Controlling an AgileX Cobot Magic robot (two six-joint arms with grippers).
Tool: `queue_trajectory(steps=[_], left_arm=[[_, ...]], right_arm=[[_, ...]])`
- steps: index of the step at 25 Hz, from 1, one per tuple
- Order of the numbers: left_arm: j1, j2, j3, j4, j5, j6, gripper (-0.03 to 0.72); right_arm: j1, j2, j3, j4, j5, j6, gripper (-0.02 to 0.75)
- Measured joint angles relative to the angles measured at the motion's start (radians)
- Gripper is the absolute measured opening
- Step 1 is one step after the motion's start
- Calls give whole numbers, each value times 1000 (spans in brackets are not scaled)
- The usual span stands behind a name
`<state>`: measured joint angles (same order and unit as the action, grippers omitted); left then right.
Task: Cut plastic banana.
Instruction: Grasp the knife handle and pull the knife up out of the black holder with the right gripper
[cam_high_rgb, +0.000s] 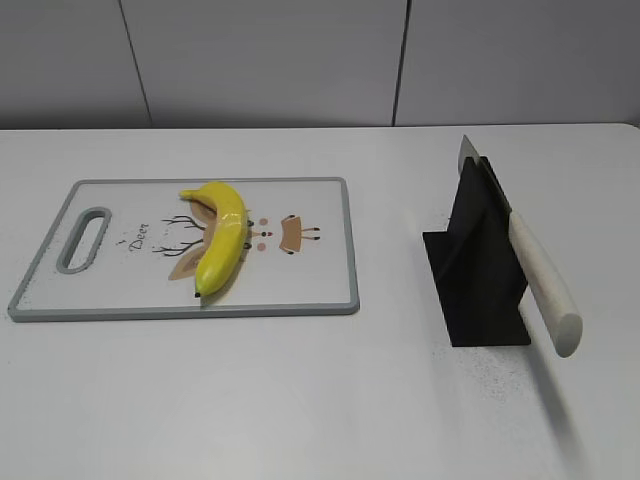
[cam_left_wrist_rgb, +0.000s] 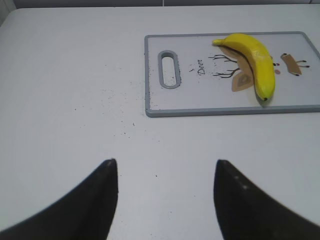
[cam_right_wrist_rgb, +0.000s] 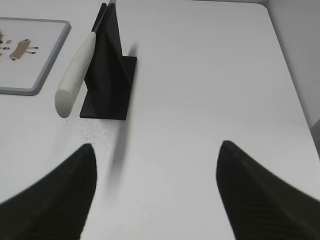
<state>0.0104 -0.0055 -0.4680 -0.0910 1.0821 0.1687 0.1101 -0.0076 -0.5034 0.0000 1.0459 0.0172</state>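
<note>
A yellow plastic banana (cam_high_rgb: 221, 236) lies whole on a white cutting board with a grey rim (cam_high_rgb: 349, 240). It also shows in the left wrist view (cam_left_wrist_rgb: 254, 60) on the board (cam_left_wrist_rgb: 148, 75). A knife with a cream handle (cam_high_rgb: 544, 281) rests slanted in a black stand (cam_high_rgb: 480, 270), handle toward the front. The right wrist view shows the knife handle (cam_right_wrist_rgb: 76, 72) and the stand (cam_right_wrist_rgb: 107, 75). My left gripper (cam_left_wrist_rgb: 165, 167) is open and empty over bare table, short of the board. My right gripper (cam_right_wrist_rgb: 156, 150) is open and empty, short of the stand. Neither gripper shows in the exterior view.
The white table (cam_high_rgb: 320, 400) carries only the board and the stand. The board has a grey handle slot (cam_high_rgb: 84, 240) at its left end and a deer drawing. A grey wall stands behind the table. The table's right edge (cam_right_wrist_rgb: 287, 65) shows in the right wrist view.
</note>
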Motion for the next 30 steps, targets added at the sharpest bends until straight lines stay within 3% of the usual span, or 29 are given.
queue_trajectory(steps=[30], left_arm=[[0,0,0,0,0,0,589]], right_arm=[[0,0,0,0,0,0,563]])
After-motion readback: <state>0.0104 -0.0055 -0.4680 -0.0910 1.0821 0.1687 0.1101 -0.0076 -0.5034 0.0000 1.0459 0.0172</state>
